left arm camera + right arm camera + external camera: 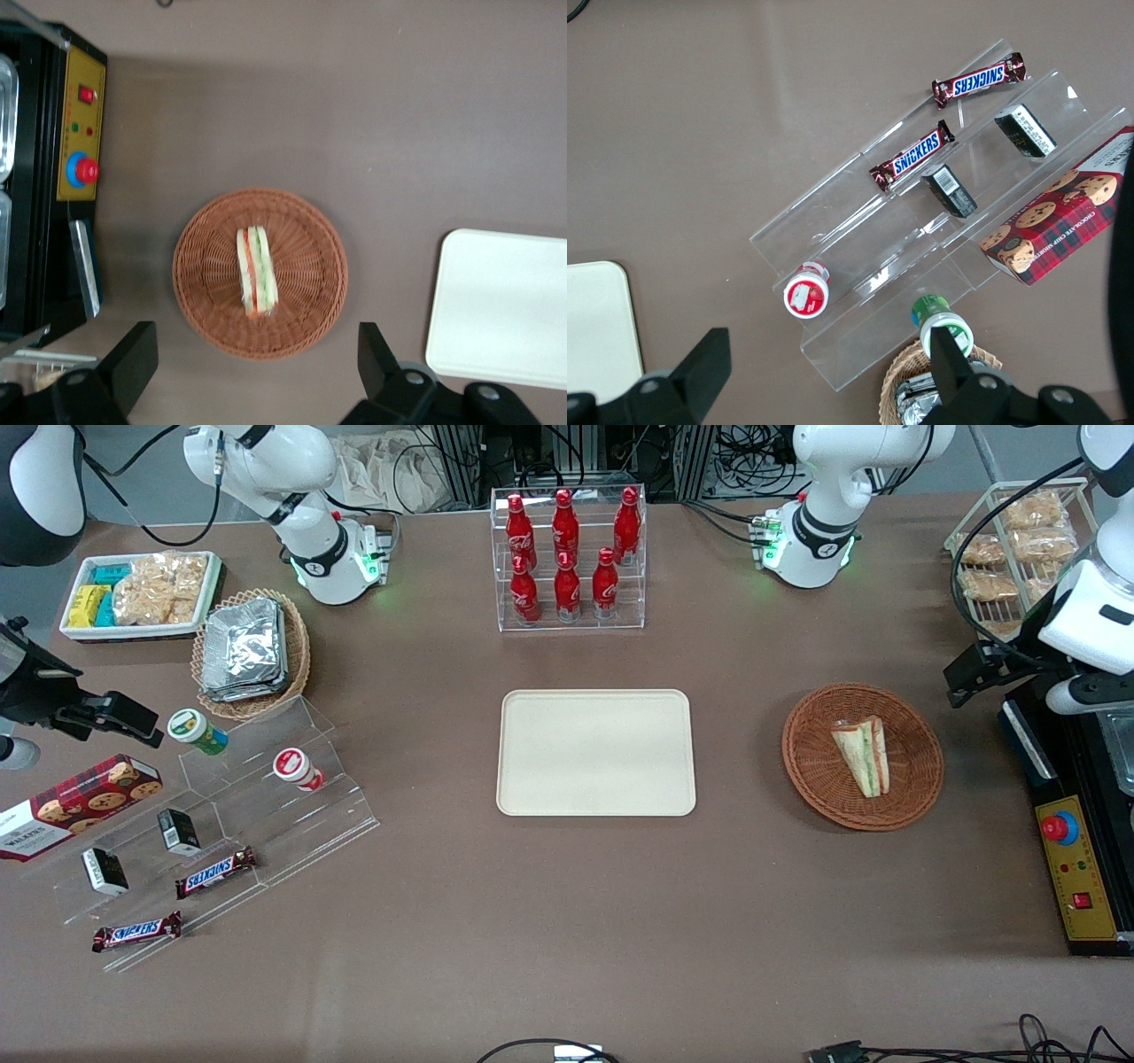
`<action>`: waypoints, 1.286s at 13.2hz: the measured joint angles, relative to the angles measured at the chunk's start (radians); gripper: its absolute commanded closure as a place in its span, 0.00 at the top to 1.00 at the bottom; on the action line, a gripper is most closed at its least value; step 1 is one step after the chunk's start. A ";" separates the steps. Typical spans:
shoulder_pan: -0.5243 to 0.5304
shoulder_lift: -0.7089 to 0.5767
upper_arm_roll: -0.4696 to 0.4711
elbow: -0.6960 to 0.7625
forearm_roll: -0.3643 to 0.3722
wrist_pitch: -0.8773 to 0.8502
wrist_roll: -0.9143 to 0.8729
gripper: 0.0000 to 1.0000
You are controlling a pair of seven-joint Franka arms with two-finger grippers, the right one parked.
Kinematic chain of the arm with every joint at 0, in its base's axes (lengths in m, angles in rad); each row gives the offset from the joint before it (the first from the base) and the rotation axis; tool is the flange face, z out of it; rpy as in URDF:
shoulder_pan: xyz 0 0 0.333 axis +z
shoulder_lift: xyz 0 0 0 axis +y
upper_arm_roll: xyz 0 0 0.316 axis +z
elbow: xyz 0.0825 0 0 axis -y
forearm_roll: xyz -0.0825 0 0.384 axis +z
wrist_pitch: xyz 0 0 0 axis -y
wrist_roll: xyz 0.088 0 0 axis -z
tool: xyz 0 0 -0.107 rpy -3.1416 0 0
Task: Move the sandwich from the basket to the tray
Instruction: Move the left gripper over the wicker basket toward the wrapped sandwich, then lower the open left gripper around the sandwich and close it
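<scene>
- The sandwich lies on its side in the basket, its striped cut edge of green, red and orange facing up.
- The basket sits on the brown table, toward the working arm's end, well apart from the tray.
- The tray rests flat at the table's middle, nearer the front camera than the bottle rack; nothing is on it.
- The gripper hangs in the air above the table, beside the basket and not touching it; in the front view it sits at the table's working-arm edge.
- Its jaws are spread wide, one finger to either side of the basket as the wrist view shows them, with nothing between them.
- A black control box with a red button stands beside the basket at the table's edge.
- A wire rack of golden snack packets stands farther from the front camera than the basket.
- Toward the parked arm's end are a tan basket of foil packets, a white snack tray, and a clear stepped stand with Snickers bars.
</scene>
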 measured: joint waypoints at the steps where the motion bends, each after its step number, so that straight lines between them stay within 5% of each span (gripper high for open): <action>1: 0.000 0.000 0.001 0.004 0.000 -0.009 -0.002 1.00; 9: -0.008 -0.006 0.004 -0.016 -0.026 -0.069 -0.058 1.00; 17: 0.021 -0.169 0.022 -0.683 -0.003 0.499 -0.057 1.00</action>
